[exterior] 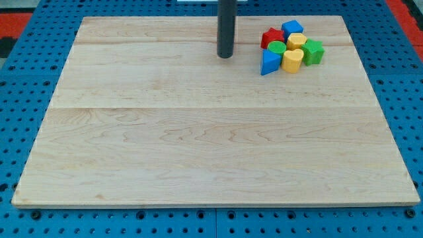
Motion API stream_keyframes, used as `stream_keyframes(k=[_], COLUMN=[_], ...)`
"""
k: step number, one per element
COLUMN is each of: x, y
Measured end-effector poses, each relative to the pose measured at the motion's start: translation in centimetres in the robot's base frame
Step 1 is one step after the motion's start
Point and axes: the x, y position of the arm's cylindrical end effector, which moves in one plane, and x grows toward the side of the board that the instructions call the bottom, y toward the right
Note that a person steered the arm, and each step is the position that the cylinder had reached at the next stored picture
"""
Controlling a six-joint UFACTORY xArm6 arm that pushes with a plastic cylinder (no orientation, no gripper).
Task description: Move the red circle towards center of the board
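Note:
My tip (225, 56) rests on the wooden board (198, 145) near the view's top, a little right of the middle. A tight cluster of blocks lies just to its right. A red block (270, 36) sits at the cluster's upper left; its outline looks star-like and it is partly hidden. No other red block shows. Around it are a blue block (292, 28), a yellow block (297, 41), a green round block (276, 47), a green block (314, 51), a yellow heart-shaped block and a blue triangle (268, 63). The tip stands apart from the cluster, about a block's width left of the blue triangle.
The board lies on a blue perforated table (20, 79). The block cluster sits close to the board's top right edge.

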Motion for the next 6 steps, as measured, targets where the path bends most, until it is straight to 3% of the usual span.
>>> stream_keyframes(k=[2,3,4,5,6], x=[-3.9,-8.2,-3.7,2.9,1.9], y=[5.0,4.7,-2.4,-4.5,-4.9])
